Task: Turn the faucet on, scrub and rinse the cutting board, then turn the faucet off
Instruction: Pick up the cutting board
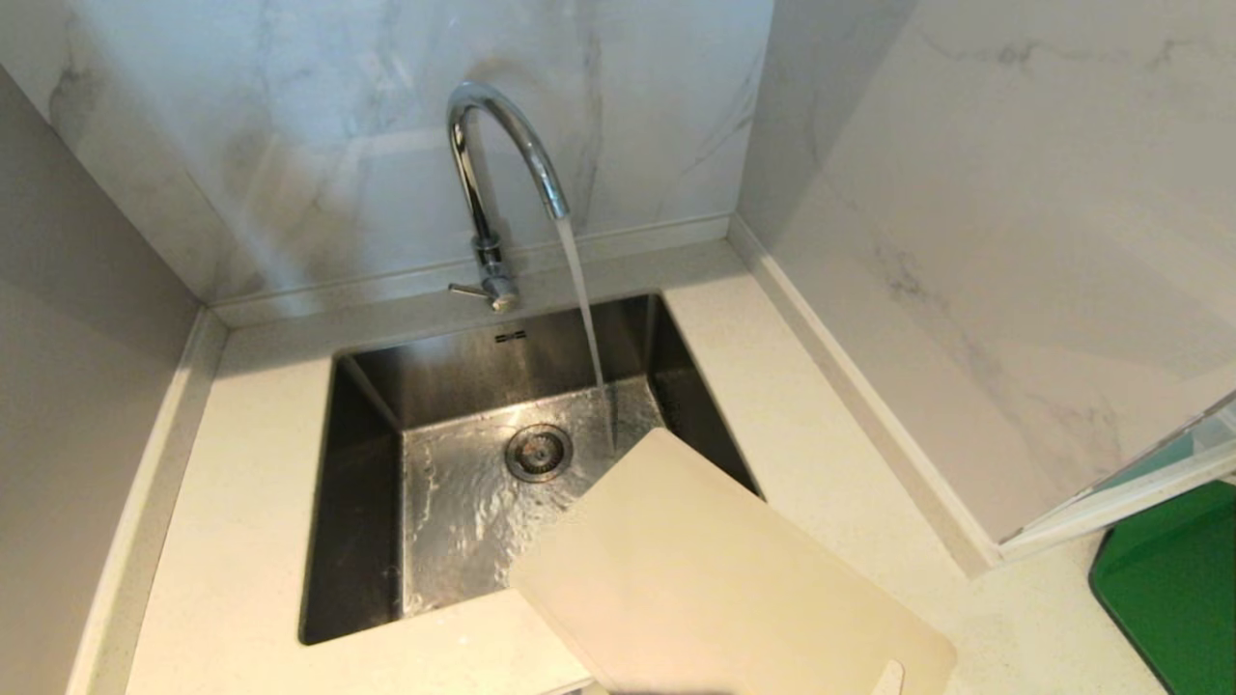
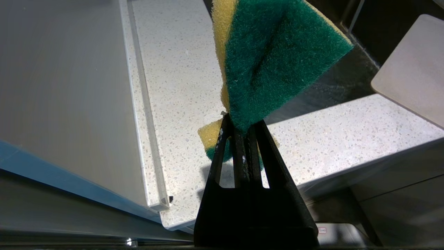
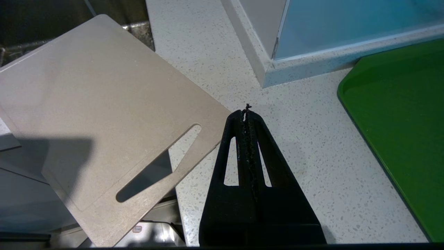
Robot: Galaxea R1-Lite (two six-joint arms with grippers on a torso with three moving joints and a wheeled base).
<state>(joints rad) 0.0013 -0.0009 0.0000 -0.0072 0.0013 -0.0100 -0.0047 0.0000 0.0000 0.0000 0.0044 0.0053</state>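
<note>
We see the left gripper [image 2: 241,125] clenched on a sponge [image 2: 274,59] — yellow foam w/ a green scrub face. The fingers [image 2: 222,139] pinch its lower part, and most of the sponge fans out past the tips, folded along a crease. It hangs over the speckled bench [image 2: 180,69], near the sink's front edge, touching nothing else that we can make out.

The right gripper [image 3: 247,113] is clenched on nothing — fingers [image 3: 256,146] pressed flat together, tips meeting, w/ a bit of dark fuzz at the very end. It hovers over bare bench just beside the cutting board [image 3: 104,114], next to the edge by the slot handle; it doesn't touch that edge.

The cutting board [image 1: 715,579] lies flat and skewed at the sink's [image 1: 357,502] front right corner: one corner juts out over the basin, the middle sits on the bench [image 1: 241,483], and the slot end points toward us, partly past the bench's front edge. The faucet [image 1: 492,174] stands behind the sink, running; the stream lands in the basin right by the board's far corner, close to the drain [image 1: 538,452]. A green tray [image 3: 399,121] lies off to the right, well apart from the cream board.

Writing: a small dark mark on the sink's back wall under the faucet, too small to read. No other labels legible.
</note>
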